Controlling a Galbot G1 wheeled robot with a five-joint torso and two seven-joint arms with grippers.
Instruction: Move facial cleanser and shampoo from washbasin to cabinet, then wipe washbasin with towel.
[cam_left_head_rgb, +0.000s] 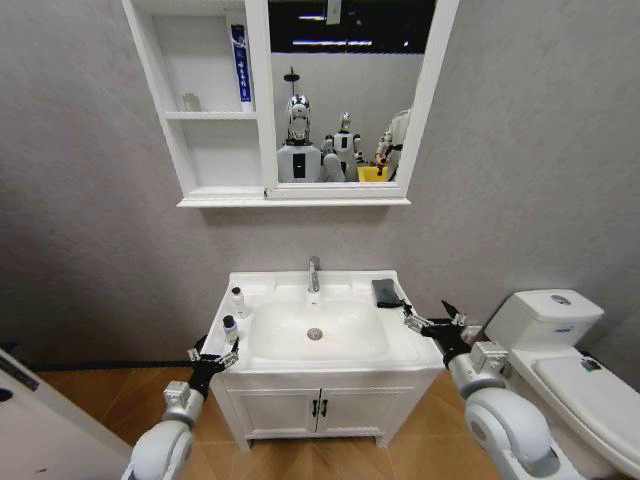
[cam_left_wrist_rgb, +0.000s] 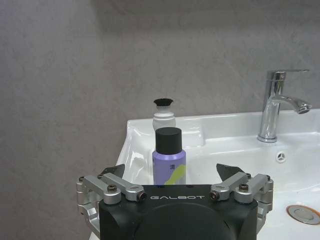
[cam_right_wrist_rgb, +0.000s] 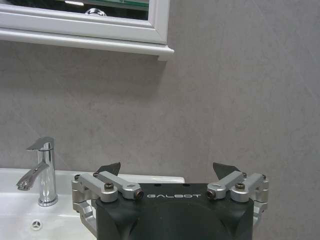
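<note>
Two bottles (cam_left_head_rgb: 233, 314) stand on the washbasin's (cam_left_head_rgb: 300, 352) left rim before the released left claw (cam_left_head_rgb: 213, 357); the right claw (cam_left_head_rgb: 434, 322), also released, nears the towel (cam_left_head_rgb: 387, 292).

The white rectangular ceramic washbasin (cam_left_head_rgb: 400, 345) at centre frame is glossy and smooth, with a polished chrome metal tap (cam_left_head_rgb: 314, 273) and a metal drain ring (cam_left_head_rgb: 315, 334). On its left rim, a lilac plastic bottle (cam_left_wrist_rgb: 169, 167) has a matt black cap; behind it stands a glossy white plastic bottle (cam_left_wrist_rgb: 163, 119). On the right rim, the dark grey folded towel (cam_left_head_rgb: 387, 292) looks like soft matt cloth. The tall white cabinet (cam_left_head_rgb: 165, 80), upper centre, has a smooth painted finish and a reflective glass mirror. The grey wall (cam_left_head_rgb: 90, 230) looks matt and faintly mottled. Both grippers show matt black housings with brushed metal linkages: left gripper (cam_left_wrist_rgb: 170, 174), right gripper (cam_right_wrist_rgb: 170, 169). Lower left, the floor (cam_left_head_rgb: 110, 400) looks like wood.
</note>
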